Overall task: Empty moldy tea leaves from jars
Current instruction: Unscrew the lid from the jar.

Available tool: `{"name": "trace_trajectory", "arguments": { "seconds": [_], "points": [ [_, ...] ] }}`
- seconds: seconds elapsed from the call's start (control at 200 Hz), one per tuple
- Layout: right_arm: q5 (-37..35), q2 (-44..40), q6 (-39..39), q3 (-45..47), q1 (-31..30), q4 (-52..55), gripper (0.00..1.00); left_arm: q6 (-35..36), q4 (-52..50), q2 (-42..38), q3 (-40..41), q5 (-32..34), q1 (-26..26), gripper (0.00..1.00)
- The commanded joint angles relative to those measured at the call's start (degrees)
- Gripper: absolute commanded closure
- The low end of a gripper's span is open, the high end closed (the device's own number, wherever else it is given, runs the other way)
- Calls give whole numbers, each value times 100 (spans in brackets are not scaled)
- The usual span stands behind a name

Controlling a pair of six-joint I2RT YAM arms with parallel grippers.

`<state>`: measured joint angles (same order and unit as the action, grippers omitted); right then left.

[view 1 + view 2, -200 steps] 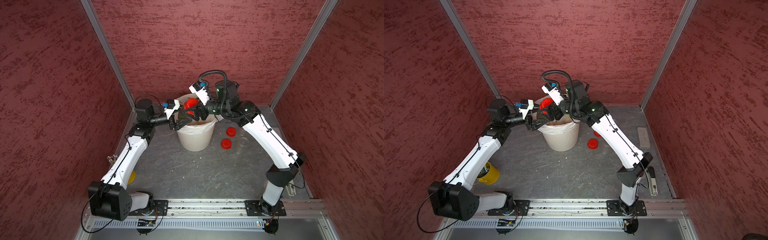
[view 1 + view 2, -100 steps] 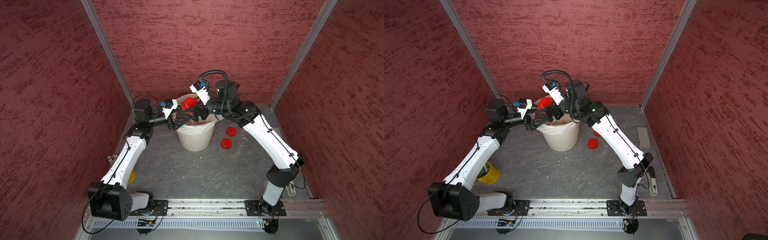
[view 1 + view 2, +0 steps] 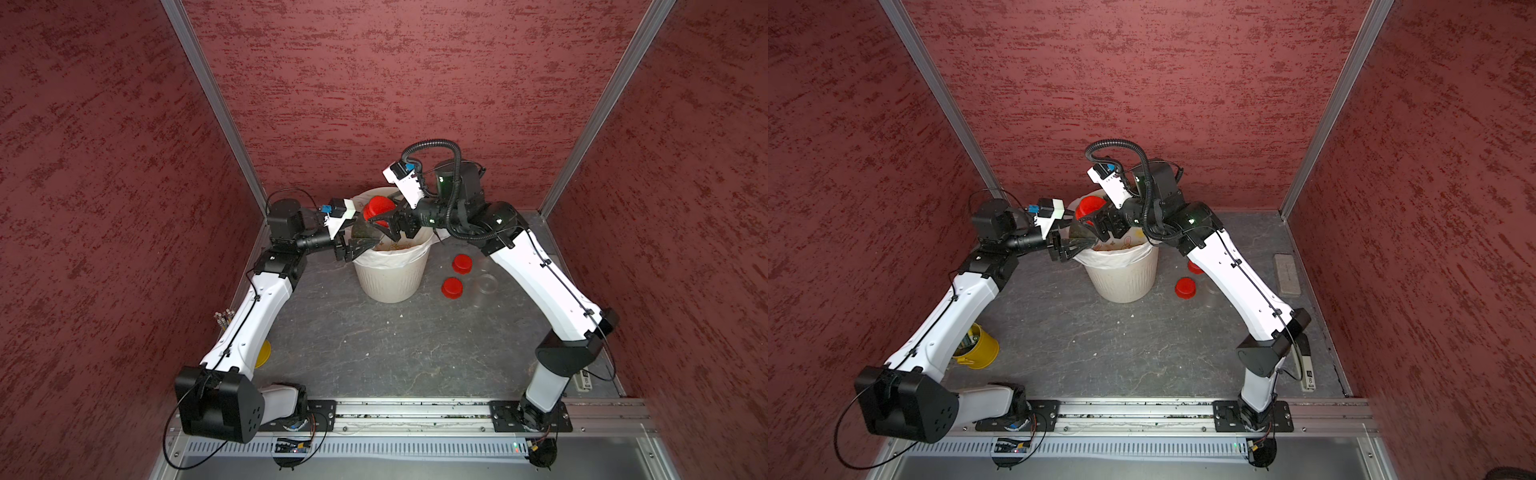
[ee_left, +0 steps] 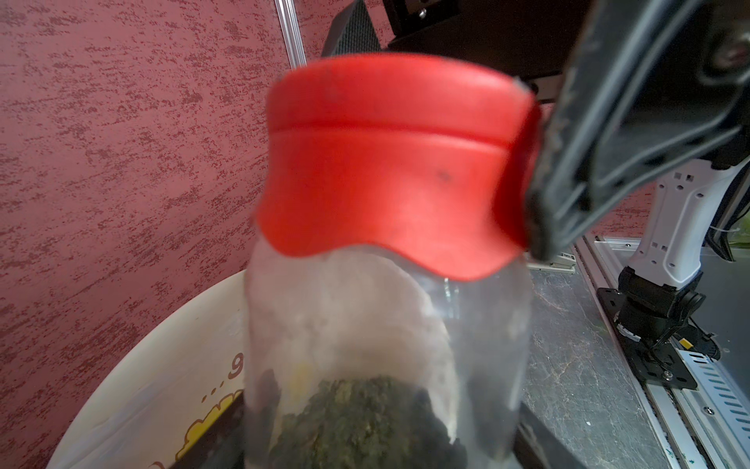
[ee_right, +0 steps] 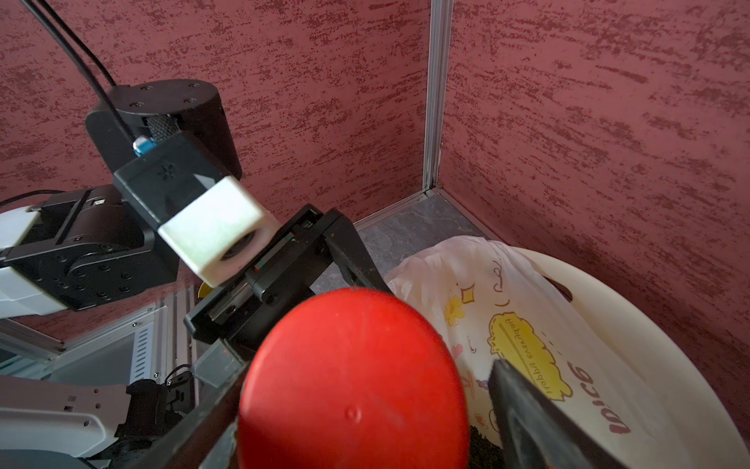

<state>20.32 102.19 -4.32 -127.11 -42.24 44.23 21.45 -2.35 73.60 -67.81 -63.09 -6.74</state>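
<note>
Jar (image 3: 364,233) above bin (image 3: 390,278) rim: we see left gripper (image 3: 360,245) pinching its body, right gripper (image 3: 381,220) spread around red lid (image 5: 353,381), one finger clear of it.

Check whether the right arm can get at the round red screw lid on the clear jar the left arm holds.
Probably yes: the right jaws straddle the round red screw lid, nothing between; the left jaws grip the clear jar lower down.

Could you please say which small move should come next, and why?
Probably close the right gripper on the round red screw lid and twist: its jaws straddle that lid, which caps the clear cylindrical jar of leaves in the left gripper.
</note>
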Motion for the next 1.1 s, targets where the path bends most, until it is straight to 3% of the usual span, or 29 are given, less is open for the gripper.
{"name": "trace_trajectory", "arguments": {
  "seconds": [0.0, 0.571, 0.801, 0.977, 1.092],
  "points": [
    [-78, -179, -131, -87, -21, 51, 14, 79, -82, -136, -26, -81, 24, 34],
    [225, -62, -690, -263, 22, 352, 52, 252, -506, -101, -227, -212, 49, 34],
    [588, -33, -1539, -309, 143, 579, 57, 334, -746, -91, -372, -420, 85, 34],
    [1488, 8, -2737, -499, 350, 991, 55, 349, -855, -83, -433, -720, 129, 35],
    [1712, 295, -3430, -1005, 399, 1557, 54, 301, -863, -35, -455, -833, 137, 35]
  ]
}}
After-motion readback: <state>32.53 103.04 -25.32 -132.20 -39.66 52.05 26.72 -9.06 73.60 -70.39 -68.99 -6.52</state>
